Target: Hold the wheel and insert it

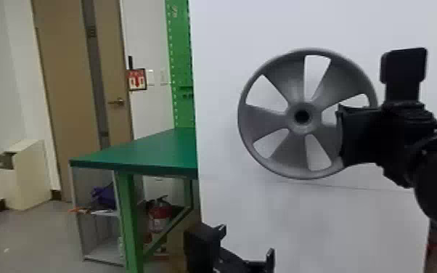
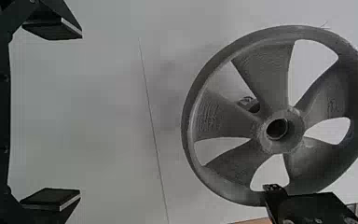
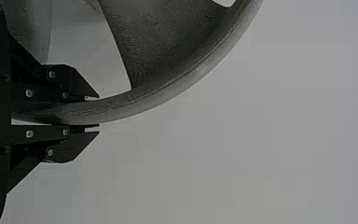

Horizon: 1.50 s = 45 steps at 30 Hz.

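Right claw (image 1: 342, 138) clamped on the wheel's (image 1: 265, 119) rim

The gray, spoked wheel is upright in front of the white panel (image 1: 301, 225), its face toward the head camera. Lower in that view, the left claw (image 1: 247, 242) is spread wide.

- Wheel (image 1: 265, 119): grey plastic look, matt, finely rough on the spokes
- Panel (image 1: 312, 218) behind the wheel: smooth, matt
- Right gripper (image 1: 342, 136) at the wheel's rim: matt black, shiny metal screws (image 3: 29, 93)
- Table (image 1: 156, 149) left of the wheel: smooth top, painted-metal look on its leg
- Door (image 1: 65, 90) beyond the table, left of the wheel: wood look
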Motion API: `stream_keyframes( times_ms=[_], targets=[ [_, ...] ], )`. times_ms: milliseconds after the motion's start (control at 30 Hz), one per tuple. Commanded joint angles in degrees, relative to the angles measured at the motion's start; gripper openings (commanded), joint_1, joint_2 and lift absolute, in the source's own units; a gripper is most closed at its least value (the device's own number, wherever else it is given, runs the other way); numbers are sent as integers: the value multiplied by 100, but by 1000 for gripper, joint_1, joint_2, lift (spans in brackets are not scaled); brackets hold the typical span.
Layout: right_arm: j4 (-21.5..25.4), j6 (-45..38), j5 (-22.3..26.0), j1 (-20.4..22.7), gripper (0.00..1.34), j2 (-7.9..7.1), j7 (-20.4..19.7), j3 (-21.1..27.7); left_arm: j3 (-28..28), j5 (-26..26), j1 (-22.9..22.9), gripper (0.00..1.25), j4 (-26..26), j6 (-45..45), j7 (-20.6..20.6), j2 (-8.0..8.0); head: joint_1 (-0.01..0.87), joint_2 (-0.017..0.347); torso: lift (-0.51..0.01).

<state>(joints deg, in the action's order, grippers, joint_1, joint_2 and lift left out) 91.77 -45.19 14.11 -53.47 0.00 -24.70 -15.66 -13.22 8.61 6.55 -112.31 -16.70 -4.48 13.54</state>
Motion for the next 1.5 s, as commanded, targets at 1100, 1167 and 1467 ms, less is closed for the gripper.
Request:
stream_keyframes(
  times_ms=[1100,1167,1467],
  targets=[
    [-581,414,-58,-190,463,5,18,169,-23,26,39,1158,7,0,0,43,176,345,-488],
    [-573,414,-49,-181,569,5,61,169,-23,26,30,1158,7,0,0,43,176,345,-488],
    [-247,361,74,-5,917,5,141,212,4,26,4,1158,7,0,8,43,176,345,-488]
  ],
)
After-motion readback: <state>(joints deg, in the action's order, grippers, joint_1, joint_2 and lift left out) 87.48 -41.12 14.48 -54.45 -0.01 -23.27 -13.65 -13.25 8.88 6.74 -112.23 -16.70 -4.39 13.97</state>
